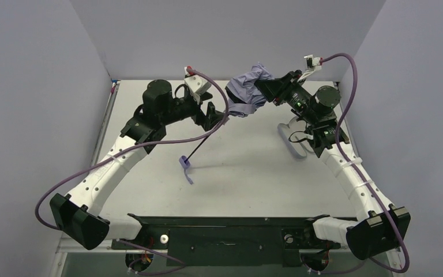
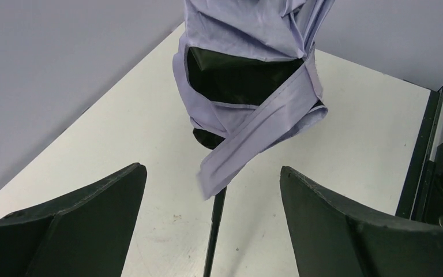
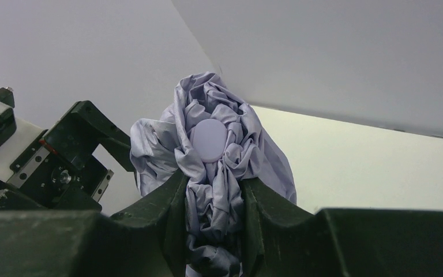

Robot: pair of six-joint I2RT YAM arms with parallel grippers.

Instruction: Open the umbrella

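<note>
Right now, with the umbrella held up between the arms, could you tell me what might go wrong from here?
1. The right gripper pinches only bunched canopy fabric near the cap; a pull could slip or tear it.
2. The strap hangs loose from the canopy, which may snag during opening.
3. The left gripper stands open around the shaft, so nothing steadies it.

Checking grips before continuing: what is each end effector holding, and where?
Right end effector pinches the umbrella by its bunched canopy top; left end effector holds nothing.
</note>
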